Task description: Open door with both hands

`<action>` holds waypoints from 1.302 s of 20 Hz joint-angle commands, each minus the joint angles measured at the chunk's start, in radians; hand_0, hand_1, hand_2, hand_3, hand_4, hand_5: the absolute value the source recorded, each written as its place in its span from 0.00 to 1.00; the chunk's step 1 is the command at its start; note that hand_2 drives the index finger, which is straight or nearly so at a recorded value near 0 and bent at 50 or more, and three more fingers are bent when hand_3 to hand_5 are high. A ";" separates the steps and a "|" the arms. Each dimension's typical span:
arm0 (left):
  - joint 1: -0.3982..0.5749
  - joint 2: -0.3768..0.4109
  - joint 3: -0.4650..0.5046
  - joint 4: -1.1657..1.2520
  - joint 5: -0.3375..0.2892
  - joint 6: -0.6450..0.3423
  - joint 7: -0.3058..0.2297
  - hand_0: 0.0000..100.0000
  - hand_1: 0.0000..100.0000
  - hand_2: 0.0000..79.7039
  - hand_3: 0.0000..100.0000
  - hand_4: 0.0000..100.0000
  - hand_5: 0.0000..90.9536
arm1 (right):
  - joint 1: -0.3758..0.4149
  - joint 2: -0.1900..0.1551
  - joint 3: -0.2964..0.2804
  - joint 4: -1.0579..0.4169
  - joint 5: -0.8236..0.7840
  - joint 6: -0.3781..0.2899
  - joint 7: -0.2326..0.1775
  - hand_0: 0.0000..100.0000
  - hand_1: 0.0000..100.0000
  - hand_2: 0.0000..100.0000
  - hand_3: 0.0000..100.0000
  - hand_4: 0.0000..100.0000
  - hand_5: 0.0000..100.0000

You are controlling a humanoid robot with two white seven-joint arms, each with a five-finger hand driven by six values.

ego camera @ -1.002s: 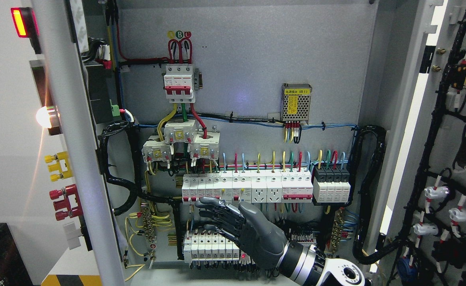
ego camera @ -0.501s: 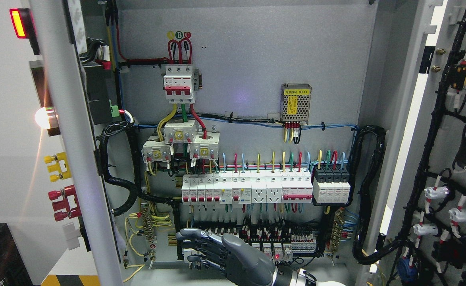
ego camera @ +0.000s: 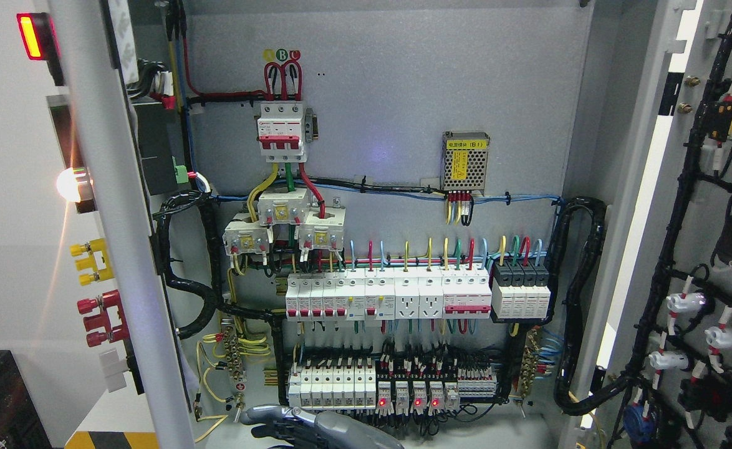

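Grey cabinet (ego camera: 391, 93) stands with doors wide; a hand (ego camera: 316, 429) shows at bottom edge, fingers' state unclear.

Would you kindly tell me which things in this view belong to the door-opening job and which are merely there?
Belonging to the job:
- left door, swung open
- right door, swung open
- right hand, low at the bottom edge, holding nothing

Merely there:
- breaker row
- power supply
- red lamp
- black cable bundle
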State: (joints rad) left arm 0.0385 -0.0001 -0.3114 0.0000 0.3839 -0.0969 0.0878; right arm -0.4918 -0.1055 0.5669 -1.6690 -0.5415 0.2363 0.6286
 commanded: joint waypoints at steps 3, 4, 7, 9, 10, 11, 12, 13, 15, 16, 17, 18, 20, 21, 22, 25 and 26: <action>0.000 -0.020 0.000 -0.026 0.000 0.000 -0.005 0.00 0.00 0.00 0.00 0.00 0.00 | 0.002 0.009 0.093 -0.018 -0.005 0.001 0.000 0.19 0.00 0.00 0.00 0.00 0.00; 0.000 -0.020 0.000 -0.026 0.000 0.000 -0.003 0.00 0.00 0.00 0.00 0.00 0.00 | -0.001 0.010 0.093 -0.017 -0.006 0.001 0.000 0.19 0.00 0.00 0.00 0.00 0.00; 0.000 -0.020 0.000 -0.026 0.000 0.000 -0.005 0.00 0.00 0.00 0.00 0.00 0.00 | -0.002 0.026 0.096 -0.009 -0.009 0.029 0.000 0.19 0.00 0.00 0.00 0.00 0.00; 0.000 -0.020 0.000 -0.026 0.000 0.000 -0.005 0.00 0.00 0.00 0.00 0.00 0.00 | -0.004 0.038 0.094 -0.008 -0.011 0.057 0.000 0.19 0.00 0.00 0.00 0.00 0.00; 0.000 -0.021 0.000 -0.026 0.000 0.000 -0.005 0.00 0.00 0.00 0.00 0.00 0.00 | -0.004 0.044 0.094 -0.006 -0.011 0.061 0.000 0.19 0.00 0.00 0.00 0.00 0.00; 0.000 -0.020 0.000 -0.026 0.001 0.000 -0.003 0.00 0.00 0.00 0.00 0.00 0.00 | -0.005 0.050 0.094 -0.006 -0.012 0.061 0.000 0.19 0.00 0.00 0.00 0.00 0.00; 0.000 -0.020 0.000 -0.026 0.000 0.000 -0.005 0.00 0.00 0.00 0.00 0.00 0.00 | -0.005 0.059 0.094 -0.006 -0.011 0.061 0.000 0.19 0.00 0.00 0.00 0.00 0.00; 0.000 -0.020 0.000 -0.025 0.000 0.000 -0.005 0.00 0.00 0.00 0.00 0.00 0.00 | -0.005 0.067 0.093 -0.006 -0.011 0.061 0.000 0.19 0.00 0.00 0.00 0.00 0.00; 0.000 -0.020 0.000 -0.025 0.000 0.000 -0.005 0.00 0.00 0.00 0.00 0.00 0.00 | -0.005 0.087 0.094 -0.008 -0.011 0.063 0.000 0.19 0.00 0.00 0.00 0.00 0.00; 0.000 -0.020 0.000 -0.025 0.000 0.000 -0.005 0.00 0.00 0.00 0.00 0.00 0.00 | -0.005 0.095 0.094 -0.008 -0.011 0.063 0.000 0.19 0.00 0.00 0.00 0.00 0.00; 0.001 -0.020 0.000 -0.025 0.000 0.000 -0.005 0.00 0.00 0.00 0.00 0.00 0.00 | -0.005 0.099 0.094 -0.008 -0.009 0.063 0.000 0.19 0.00 0.00 0.00 0.00 0.00; 0.001 -0.020 0.000 -0.025 0.000 0.000 -0.005 0.00 0.00 0.00 0.00 0.00 0.00 | -0.005 0.104 0.094 -0.008 -0.009 0.063 0.000 0.19 0.00 0.00 0.00 0.00 0.00; 0.001 -0.020 0.000 -0.025 0.000 0.000 -0.003 0.00 0.00 0.00 0.00 0.00 0.00 | -0.005 0.118 0.094 -0.008 -0.009 0.063 0.000 0.19 0.00 0.00 0.00 0.00 0.00; 0.001 -0.020 0.000 -0.025 0.000 0.000 -0.005 0.00 0.00 0.00 0.00 0.00 0.00 | -0.007 0.119 0.094 -0.008 -0.009 0.063 0.000 0.19 0.00 0.00 0.00 0.00 0.00; 0.001 -0.020 0.000 -0.025 0.000 0.000 -0.005 0.00 0.00 0.00 0.00 0.00 0.00 | -0.007 0.125 0.094 -0.008 -0.009 0.063 0.000 0.19 0.00 0.00 0.00 0.00 0.00; 0.001 -0.020 0.000 -0.023 0.000 0.000 -0.005 0.00 0.00 0.00 0.00 0.00 0.00 | -0.007 0.154 0.094 -0.005 -0.006 0.063 0.000 0.19 0.00 0.00 0.00 0.00 0.00; 0.001 -0.020 0.000 -0.023 0.000 0.000 -0.005 0.00 0.00 0.00 0.00 0.00 0.00 | -0.007 0.164 0.093 -0.005 -0.006 0.064 0.000 0.19 0.00 0.00 0.00 0.00 0.00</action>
State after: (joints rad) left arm 0.0395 0.0000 -0.3114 0.0000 0.3837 -0.0969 0.0832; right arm -0.4978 -0.0151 0.6520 -1.6757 -0.5498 0.2992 0.6291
